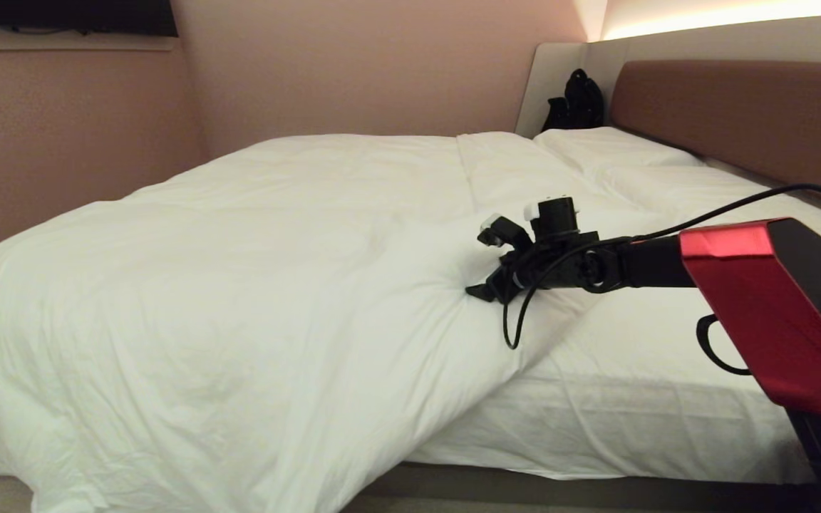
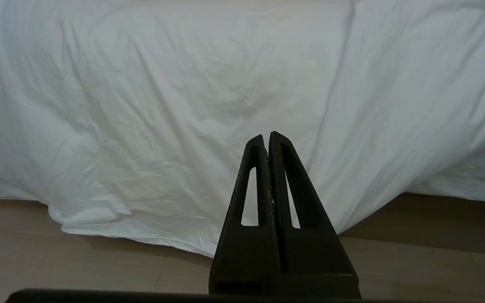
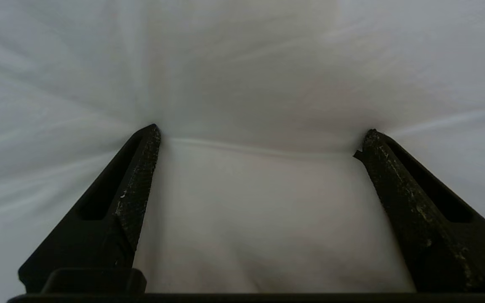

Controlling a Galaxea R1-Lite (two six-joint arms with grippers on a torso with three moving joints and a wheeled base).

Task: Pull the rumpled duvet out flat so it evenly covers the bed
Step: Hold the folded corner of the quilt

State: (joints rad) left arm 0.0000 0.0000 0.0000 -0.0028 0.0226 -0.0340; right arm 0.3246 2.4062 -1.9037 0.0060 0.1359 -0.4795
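Right pincer spread wide, both tips pressed into the duvet bulging between them.

Setting: a bedroom, looking like a hotel room. A low double bed with white linen is filling most of the head view, with a brown padded headboard in a pale surround and a strip light glowing above it. Plain pinkish walls are enclosing the space; a dark wall-mounted screen is showing at the upper left. Pale flooring is lying under the bed's edge.
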